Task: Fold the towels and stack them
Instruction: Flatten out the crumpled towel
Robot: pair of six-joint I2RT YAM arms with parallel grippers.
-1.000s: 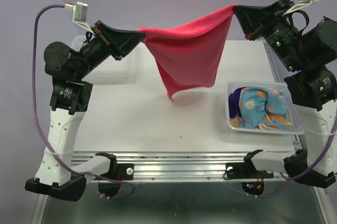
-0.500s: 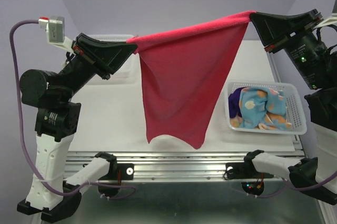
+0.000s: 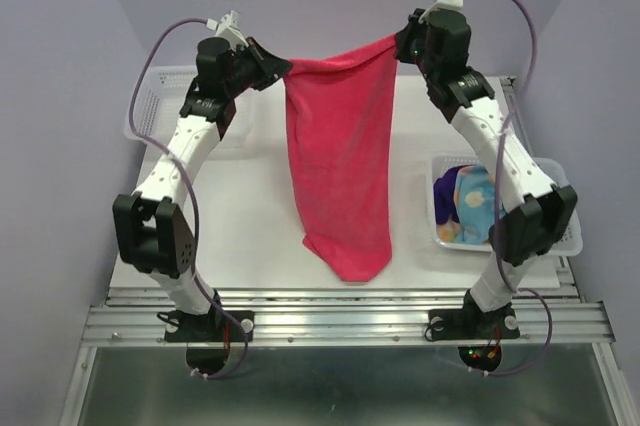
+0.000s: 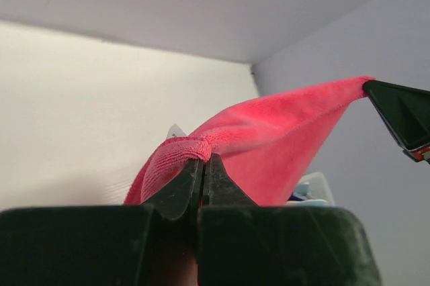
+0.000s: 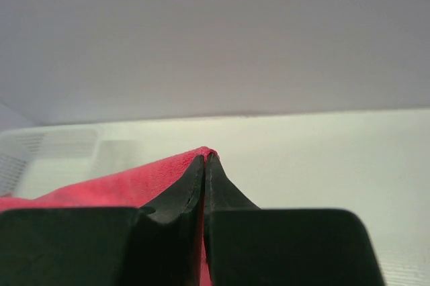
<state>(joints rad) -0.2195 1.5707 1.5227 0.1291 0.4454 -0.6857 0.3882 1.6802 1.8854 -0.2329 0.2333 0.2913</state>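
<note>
A magenta-pink towel (image 3: 340, 166) hangs stretched between my two grippers, its lower end reaching the table near the front edge. My left gripper (image 3: 283, 66) is shut on its left top corner, seen pinched in the left wrist view (image 4: 203, 158). My right gripper (image 3: 400, 44) is shut on its right top corner, seen in the right wrist view (image 5: 205, 157). The pink towel also shows in the left wrist view (image 4: 269, 145) and the right wrist view (image 5: 121, 182). A dark purple towel (image 3: 446, 189) and a light blue dotted towel (image 3: 473, 201) lie in the white basket (image 3: 570, 231) at the right.
A second white mesh basket (image 3: 150, 96) stands at the back left, behind the left arm. The purple walls close in on both sides. The metal rail (image 3: 340, 311) runs along the table's front edge.
Both arms have reached far forward and down over the table's back. The grippers came closer together, and the towel now hangs long and narrow instead of wide.
</note>
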